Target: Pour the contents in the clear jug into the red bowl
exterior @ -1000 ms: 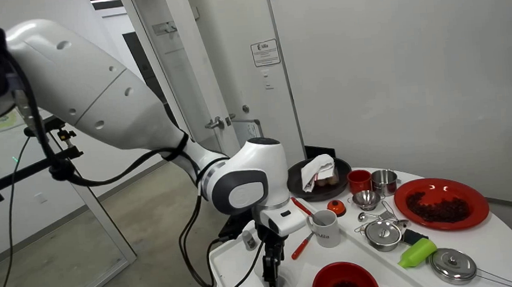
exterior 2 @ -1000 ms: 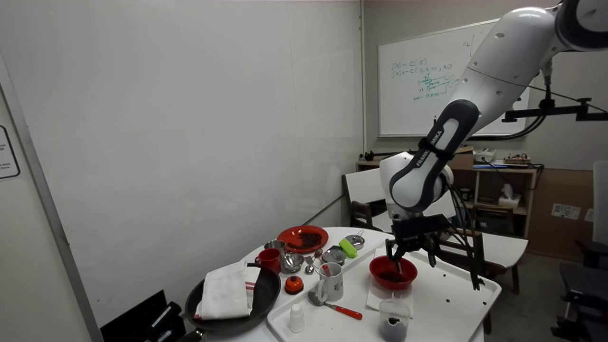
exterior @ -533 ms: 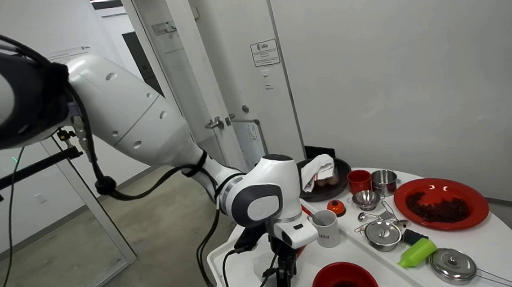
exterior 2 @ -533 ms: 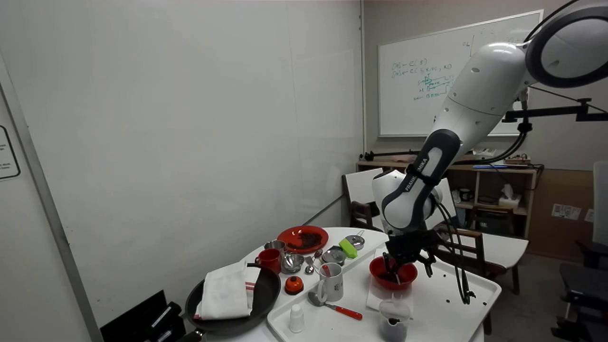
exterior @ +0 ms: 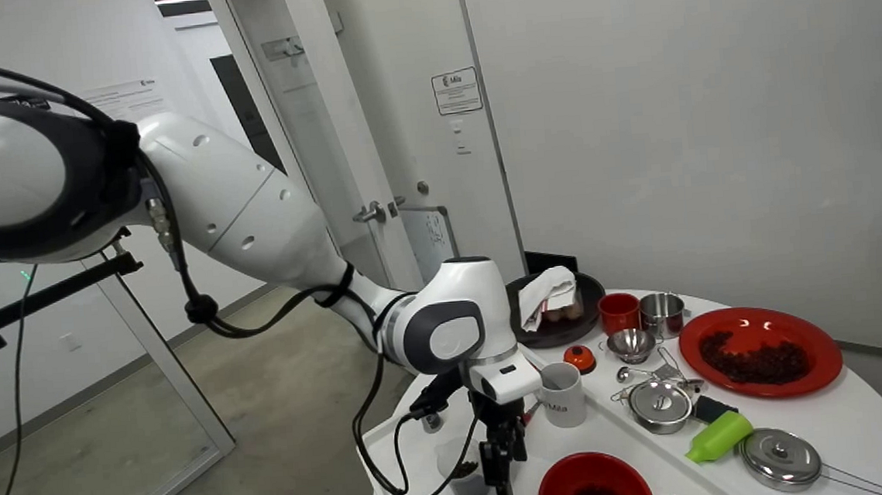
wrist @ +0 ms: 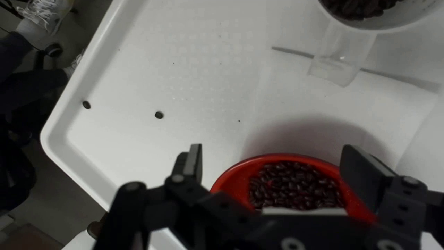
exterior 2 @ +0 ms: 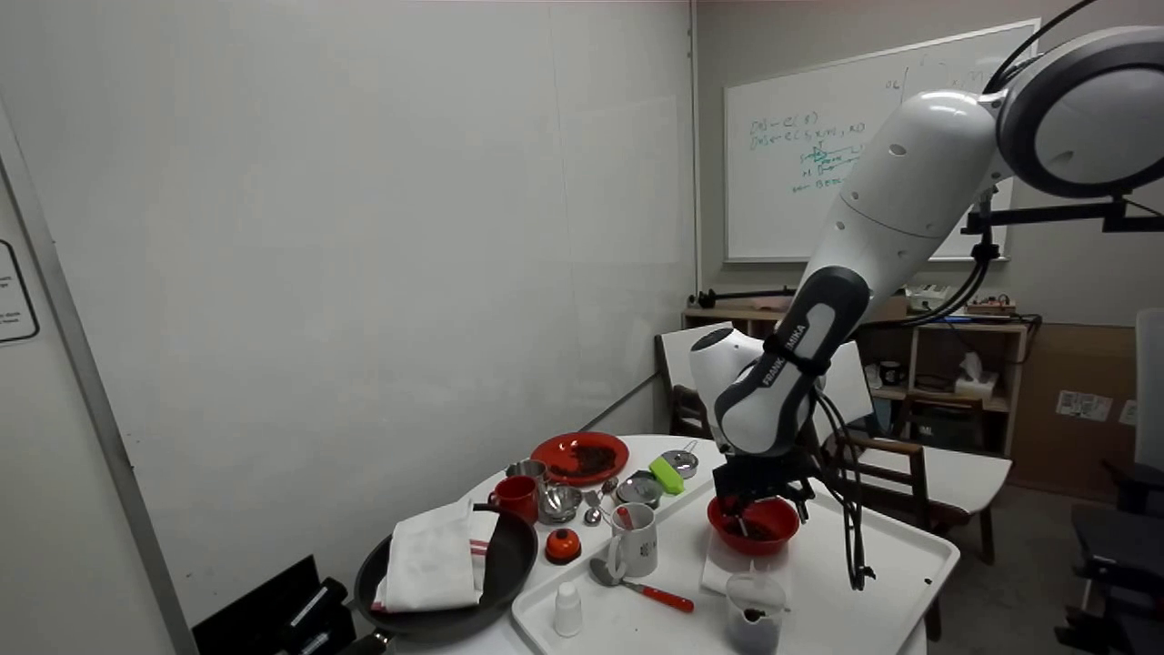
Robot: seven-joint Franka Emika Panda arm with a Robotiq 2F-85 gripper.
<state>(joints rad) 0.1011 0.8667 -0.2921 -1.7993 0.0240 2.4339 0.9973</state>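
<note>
The clear jug (exterior 2: 755,614) stands upright on the tray, with dark beans inside. It also shows in an exterior view (exterior: 469,485) and at the top right of the wrist view (wrist: 376,26), its handle pointing down toward the bowl. The red bowl (wrist: 230,180) holds many dark beans (wrist: 295,185) and sits on a white cloth; both exterior views show it (exterior: 634,473) (exterior 2: 784,526). My gripper (wrist: 272,147) is open and empty, its fingers (wrist: 197,159) wide apart. It hangs between jug and bowl, and its body hides the bowl's near part in the wrist view.
The white tray (exterior 2: 896,546) holds a white mug (exterior: 565,406), a red-handled ladle (exterior 2: 667,599), a white shaker (exterior 2: 567,611) and loose beans (wrist: 159,115). Metal pots (exterior: 660,411), a wide red dish (exterior: 796,329) and a black pan (exterior 2: 518,555) stand beyond the tray edge.
My arm has come lower. In an exterior view the gripper has shifted right, away from in front of the jug toward the bowl. Jug and bowl have not moved.
</note>
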